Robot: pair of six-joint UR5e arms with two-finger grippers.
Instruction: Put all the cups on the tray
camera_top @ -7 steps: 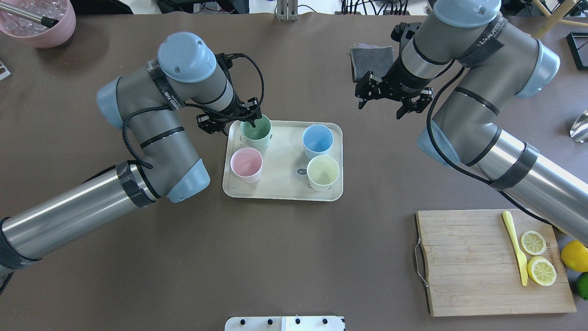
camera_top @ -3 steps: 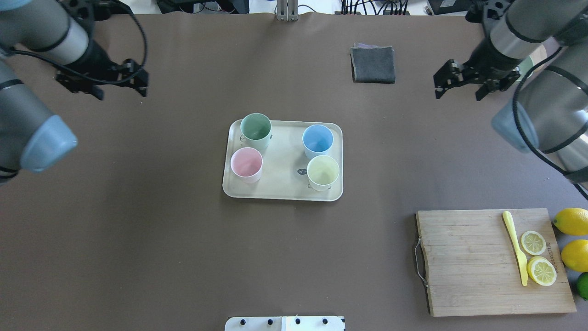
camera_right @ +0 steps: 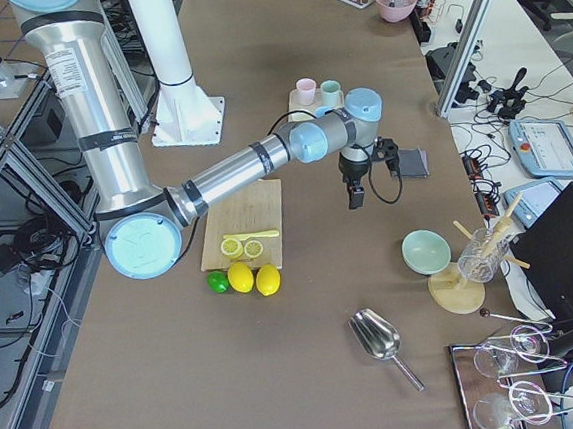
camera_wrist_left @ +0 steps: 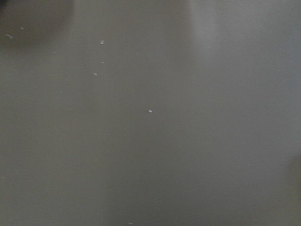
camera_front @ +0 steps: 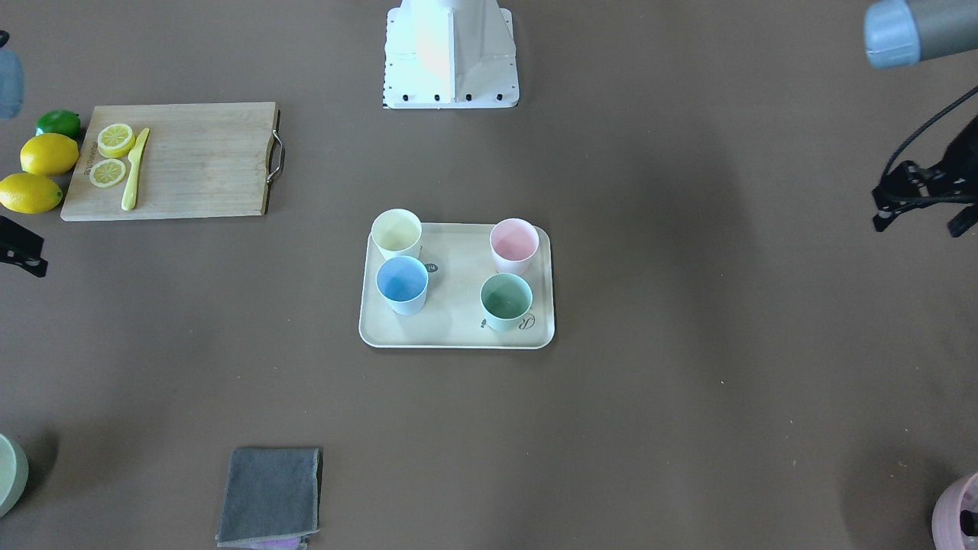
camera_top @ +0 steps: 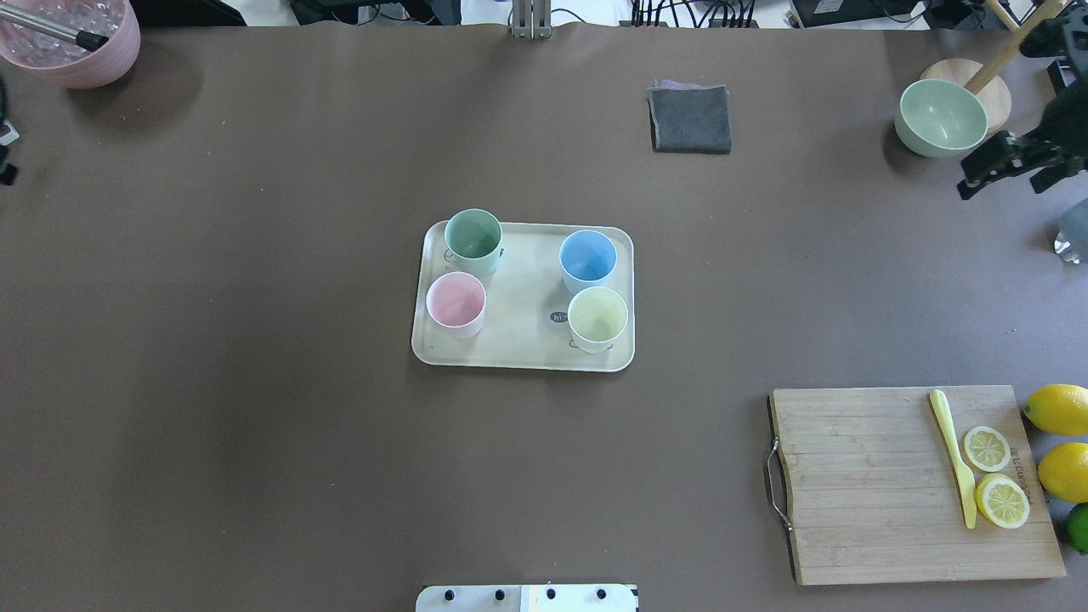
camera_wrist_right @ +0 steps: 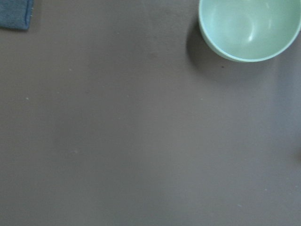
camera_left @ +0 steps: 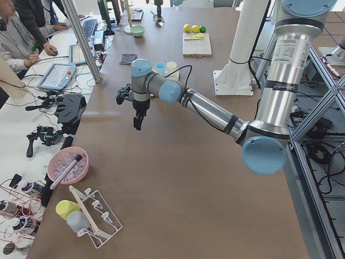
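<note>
The cream tray (camera_top: pixel 523 293) lies mid-table and also shows in the front view (camera_front: pixel 457 309). Four cups stand upright on it: mint green (camera_top: pixel 473 235), pink (camera_top: pixel 456 301), light blue (camera_top: pixel 587 257) and pale yellow (camera_top: pixel 597 315). My left gripper (camera_front: pixel 921 221) is open and empty, far off at the table's left end; it only just touches the overhead view's left edge. My right gripper (camera_top: pixel 1003 180) is open and empty at the right edge, beside the sage-green bowl. Neither wrist view shows a cup or the tray.
A sage-green bowl (camera_top: pixel 939 117) sits at the far right and a pink bowl (camera_top: pixel 72 42) at the far left. A folded grey cloth (camera_top: pixel 690 119) lies behind the tray. A wooden cutting board (camera_top: pixel 858 484) at the near right holds lemon slices and a yellow knife.
The left gripper has left the mint green cup's rim and swung far out to the left. The right arm has swung out to the right. The cups and tray have not moved.
</note>
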